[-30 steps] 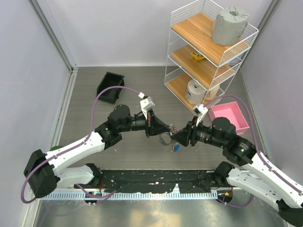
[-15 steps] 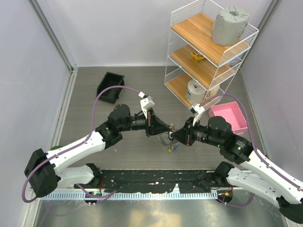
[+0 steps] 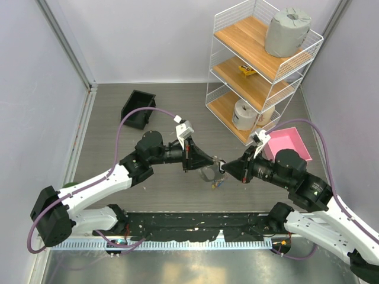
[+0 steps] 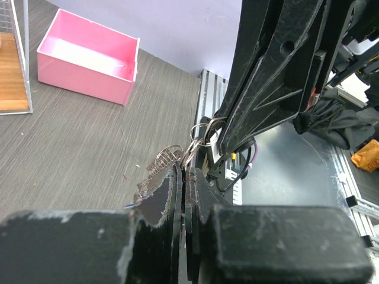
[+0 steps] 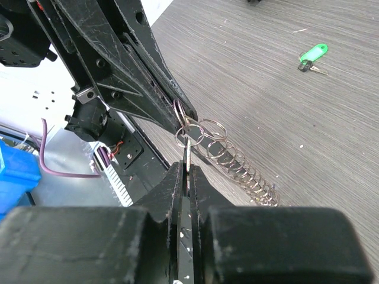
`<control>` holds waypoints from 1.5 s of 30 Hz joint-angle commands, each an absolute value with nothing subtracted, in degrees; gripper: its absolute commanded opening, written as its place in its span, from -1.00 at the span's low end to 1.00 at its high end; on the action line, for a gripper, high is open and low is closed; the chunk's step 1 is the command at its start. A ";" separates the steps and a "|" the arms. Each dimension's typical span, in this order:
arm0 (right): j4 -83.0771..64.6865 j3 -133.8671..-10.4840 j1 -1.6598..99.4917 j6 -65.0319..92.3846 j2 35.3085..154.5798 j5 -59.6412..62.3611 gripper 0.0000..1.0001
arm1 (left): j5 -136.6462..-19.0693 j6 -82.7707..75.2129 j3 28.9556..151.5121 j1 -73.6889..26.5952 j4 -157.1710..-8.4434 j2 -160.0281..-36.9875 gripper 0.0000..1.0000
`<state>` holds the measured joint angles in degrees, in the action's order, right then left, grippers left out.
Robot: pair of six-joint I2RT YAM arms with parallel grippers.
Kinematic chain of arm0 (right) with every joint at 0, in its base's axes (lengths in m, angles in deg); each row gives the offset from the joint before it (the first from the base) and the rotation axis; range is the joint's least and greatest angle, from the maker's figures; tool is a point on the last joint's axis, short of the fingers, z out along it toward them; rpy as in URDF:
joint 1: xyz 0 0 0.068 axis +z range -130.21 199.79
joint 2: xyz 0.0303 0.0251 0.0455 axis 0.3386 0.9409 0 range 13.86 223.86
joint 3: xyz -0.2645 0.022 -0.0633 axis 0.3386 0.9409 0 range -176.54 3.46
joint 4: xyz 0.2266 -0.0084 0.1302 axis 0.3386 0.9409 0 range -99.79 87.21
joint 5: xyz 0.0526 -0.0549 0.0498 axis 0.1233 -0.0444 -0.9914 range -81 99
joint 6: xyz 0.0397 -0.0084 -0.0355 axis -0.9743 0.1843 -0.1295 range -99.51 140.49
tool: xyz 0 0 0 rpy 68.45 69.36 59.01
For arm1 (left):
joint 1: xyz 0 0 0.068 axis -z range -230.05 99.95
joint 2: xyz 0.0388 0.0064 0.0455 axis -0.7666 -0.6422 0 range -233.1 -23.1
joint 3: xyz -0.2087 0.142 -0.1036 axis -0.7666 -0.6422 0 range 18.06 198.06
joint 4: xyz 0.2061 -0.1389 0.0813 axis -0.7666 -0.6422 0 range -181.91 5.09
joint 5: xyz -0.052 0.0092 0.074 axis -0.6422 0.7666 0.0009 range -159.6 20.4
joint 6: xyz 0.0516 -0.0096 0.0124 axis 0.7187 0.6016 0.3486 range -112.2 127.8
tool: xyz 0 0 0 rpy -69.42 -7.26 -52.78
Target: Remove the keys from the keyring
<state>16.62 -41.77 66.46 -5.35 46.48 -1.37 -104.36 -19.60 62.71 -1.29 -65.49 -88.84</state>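
The keyring hangs in the air between my two grippers, above the middle of the table. Small keys, one with a blue head, dangle below it. My left gripper is shut on a silver ring of the keyring. My right gripper is shut on a thin metal key that is threaded on a ring. A coiled silver spring hangs from the rings; it also shows in the left wrist view. The heads of the keys are hidden in both wrist views.
A white wire shelf with wooden boards stands at the back right, and a pink tray lies beside it. A black box sits at the back left. A lone green-tagged key lies on the table.
My right gripper has drawn back a little to the right, away from the left gripper. The left arm has held still with the ring.
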 commanded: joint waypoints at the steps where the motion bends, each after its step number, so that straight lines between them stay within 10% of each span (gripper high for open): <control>1: 17.37 -45.32 66.63 -5.61 46.47 -0.67 -0.85 | -104.76 -16.90 62.80 -1.18 -63.81 -87.35 -1.00; 45: 27.04 -56.84 66.63 -3.50 62.64 -7.17 -0.84 | -76.55 26.43 71.50 15.07 -94.31 -84.80 -1.00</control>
<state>28.73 -54.50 66.57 -3.76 62.35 -5.98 -82.31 21.38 68.37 12.98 -92.81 -84.22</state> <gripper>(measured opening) 0.111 0.087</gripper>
